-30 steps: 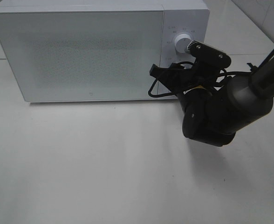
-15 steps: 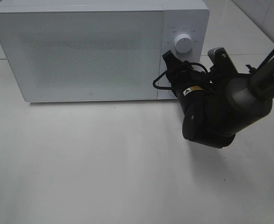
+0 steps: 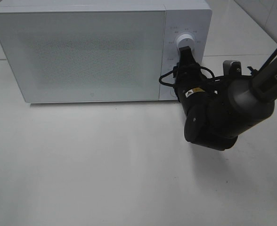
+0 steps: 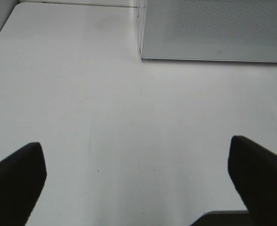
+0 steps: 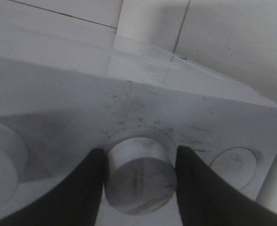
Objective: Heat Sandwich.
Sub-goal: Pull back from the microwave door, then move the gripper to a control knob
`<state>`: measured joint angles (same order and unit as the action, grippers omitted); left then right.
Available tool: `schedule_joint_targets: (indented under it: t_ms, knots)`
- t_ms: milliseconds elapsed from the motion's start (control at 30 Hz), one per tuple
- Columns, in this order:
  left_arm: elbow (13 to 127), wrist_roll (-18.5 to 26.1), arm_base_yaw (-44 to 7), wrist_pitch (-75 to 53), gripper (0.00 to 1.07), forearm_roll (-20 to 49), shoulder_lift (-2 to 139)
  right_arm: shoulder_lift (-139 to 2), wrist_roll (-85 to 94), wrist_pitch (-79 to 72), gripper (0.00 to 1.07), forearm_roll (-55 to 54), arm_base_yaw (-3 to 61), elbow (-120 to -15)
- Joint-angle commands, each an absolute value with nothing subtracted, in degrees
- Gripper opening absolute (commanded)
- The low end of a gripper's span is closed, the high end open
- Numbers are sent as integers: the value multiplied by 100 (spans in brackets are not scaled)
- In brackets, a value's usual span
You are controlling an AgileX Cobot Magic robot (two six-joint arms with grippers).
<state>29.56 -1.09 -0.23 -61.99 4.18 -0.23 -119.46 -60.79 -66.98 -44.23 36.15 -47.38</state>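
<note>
At left, the left gripper (image 4: 138, 188) hangs wide open over the white table (image 4: 105, 117), holding nothing. The white microwave (image 3: 82, 52) stands with its door shut and the sandwich is nowhere in view (probably inside, so its look cannot be told). Being soft, light bread, it likely wants lifting from beneath, not squeezing. At right, the right gripper (image 5: 139, 165) clasps the round white knob (image 3: 184, 40) by its sides.

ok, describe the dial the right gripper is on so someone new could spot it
Find the white microwave; its control strip runs down the right of the door. On that strip, the dial is the round white one held between the right gripper's fingers. It is the middle one: a second dial sits above it, a flat round button below, and only it is gripped.
</note>
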Motion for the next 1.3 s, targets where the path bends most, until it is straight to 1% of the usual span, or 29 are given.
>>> schedule_joint_targets:
  t_ms: [33, 267, 633, 800, 900, 933, 967, 1067, 1100, 1133, 1200, 1233, 1300]
  knots:
    - [2951, -120, 0, -6142, 98, 464, -120, -11883, -6698, -7397, 14, -4200, 3615, -4841]
    - [2951, -120, 0, -6142, 98, 464, -120, -11883, -7340, -7391, 14, -4194, 3615, -4841]
    - [2951, -120, 0, -6142, 98, 464, -120, -11883, -7277, -7391, 16, -4188, 3615, -4841]
    - [2951, -120, 0, -6142, 98, 464, -120, -11883, -7007, -7391, 18, -4188, 3615, -4841]
    - [2951, -120, 0, -6142, 98, 464, -120, -11877, -7007, -7391, 23, -4171, 3615, -4841]
    - [2951, -120, 0, -6142, 98, 464, -120, -11877, -7007, -7391, 23, -4171, 3615, -4841]
    - [2951, -120, 0, -6142, 98, 464, -120, -11866, -7007, -7391, 27, -4171, 3615, -4841]
    - [2951, -120, 0, -6142, 98, 464, -120, -11866, -7002, -7397, 35, -4177, 3615, -4836]
    - [2951, -120, 0, -6142, 98, 464, -120, -11866, -7002, -7397, 35, -4177, 3615, -4836]
    - [2951, -120, 0, -6142, 98, 464, -120, -11866, -7002, -7391, 40, -4217, 3615, -4836]
    - [2951, -120, 0, -6142, 98, 464, -120, -11866, -7002, -7391, 45, -4263, 3615, -4836]
    - [2951, -120, 0, -6142, 98, 464, -120, -11866, -7002, -7391, 45, -4263, 3615, -4836]
    - [2951, -120, 0, -6142, 98, 464, -120, -11866, -7002, -7391, 53, -4372, 3615, -4836]
